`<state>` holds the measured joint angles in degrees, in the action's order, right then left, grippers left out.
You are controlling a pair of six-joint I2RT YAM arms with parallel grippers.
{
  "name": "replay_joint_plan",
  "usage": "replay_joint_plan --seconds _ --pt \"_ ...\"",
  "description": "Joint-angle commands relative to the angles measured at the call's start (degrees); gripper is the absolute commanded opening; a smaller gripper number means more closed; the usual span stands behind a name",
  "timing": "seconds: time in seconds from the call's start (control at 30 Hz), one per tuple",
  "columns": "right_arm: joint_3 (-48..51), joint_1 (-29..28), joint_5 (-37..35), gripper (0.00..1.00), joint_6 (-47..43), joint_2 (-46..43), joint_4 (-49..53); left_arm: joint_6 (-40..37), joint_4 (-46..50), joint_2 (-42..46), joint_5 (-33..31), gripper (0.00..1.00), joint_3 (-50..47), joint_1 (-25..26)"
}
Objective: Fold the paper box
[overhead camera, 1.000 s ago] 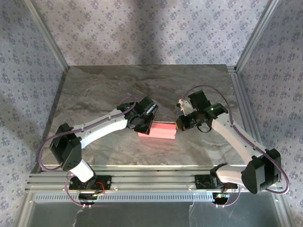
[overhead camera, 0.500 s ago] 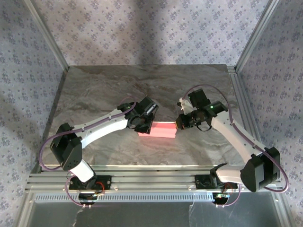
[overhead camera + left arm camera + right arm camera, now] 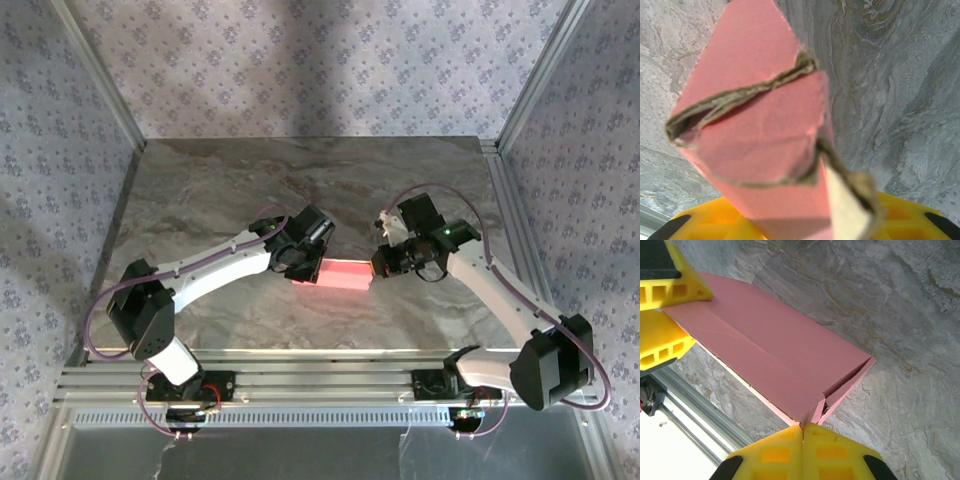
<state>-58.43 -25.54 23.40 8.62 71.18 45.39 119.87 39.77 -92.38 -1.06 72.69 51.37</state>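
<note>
My left arm [image 3: 215, 262] starts at the bottom left of the top view. It bends at its black elbow near the left edge and reaches up and right to the middle. My right arm [image 3: 495, 290] starts at the bottom right, bends at the far right, and reaches up and left. The two wrists point at each other in the middle of the frame, with a gap between them.

The left gripper [image 3: 304, 266] has its yellow fingers [image 3: 670, 290] apart at the upper left of the right wrist view. One finger sits on each side of the end of the paper box [image 3: 775, 355]. I can't tell if they squeeze it. The right gripper [image 3: 379, 262] is closed tight, its yellow fingertips [image 3: 770, 455] pressed together at the bottom of that view.
</note>
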Motion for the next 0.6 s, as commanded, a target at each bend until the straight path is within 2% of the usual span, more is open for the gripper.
replay_joint_plan --seconds 0.0,0.57 --pt "1.65 -0.46 0.68 0.00 0.78 -1.78 -2.57 3.24 1.01 -1.52 -0.26 0.39 0.26 -0.05" --pt "6.28 -0.57 -0.34 0.00 1.85 -3.84 -8.99 3.31 0.64 -1.09 -0.48 0.39 -0.13 -0.57"
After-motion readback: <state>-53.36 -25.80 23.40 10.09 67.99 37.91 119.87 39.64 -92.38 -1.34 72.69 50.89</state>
